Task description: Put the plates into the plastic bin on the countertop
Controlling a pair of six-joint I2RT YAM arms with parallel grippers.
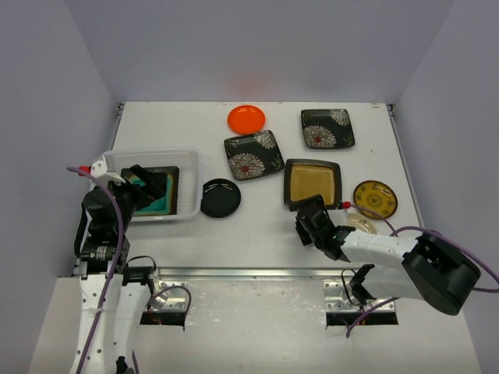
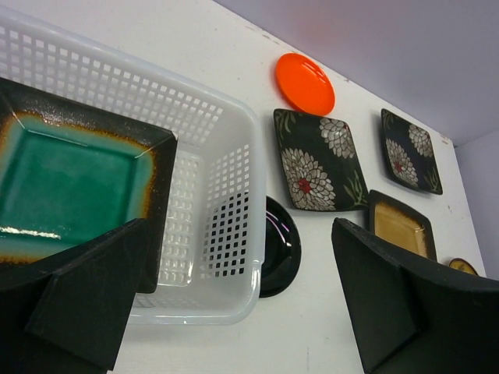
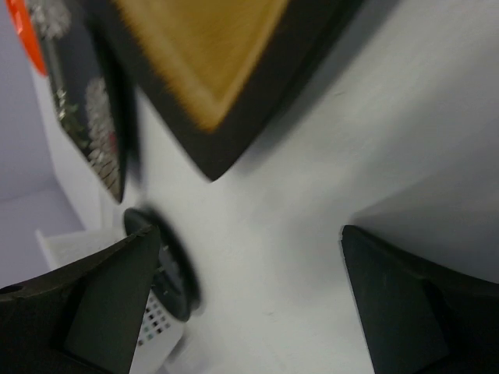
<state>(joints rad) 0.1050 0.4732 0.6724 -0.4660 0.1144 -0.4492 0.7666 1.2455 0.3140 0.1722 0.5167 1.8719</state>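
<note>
The plastic bin (image 1: 187,160) stands at the left with a teal square plate (image 1: 162,199) inside it; both show in the left wrist view, the bin (image 2: 226,148) and the teal plate (image 2: 62,183). My left gripper (image 1: 146,185) is open over the bin and holds nothing (image 2: 234,304). On the countertop (image 1: 257,226) lie a black round plate (image 1: 221,197), two black floral squares (image 1: 253,154) (image 1: 327,128), an orange round plate (image 1: 246,118), an amber square (image 1: 313,183), a yellow round plate (image 1: 375,198) and a cream one (image 1: 362,224) half hidden by my right arm. My right gripper (image 1: 313,222) is open and empty just in front of the amber square (image 3: 210,54).
A metal rail (image 1: 249,273) runs along the near table edge between the arm bases. Grey walls close in the back and both sides. The black round plate (image 2: 281,245) lies right beside the bin's right wall. The right wrist view is blurred.
</note>
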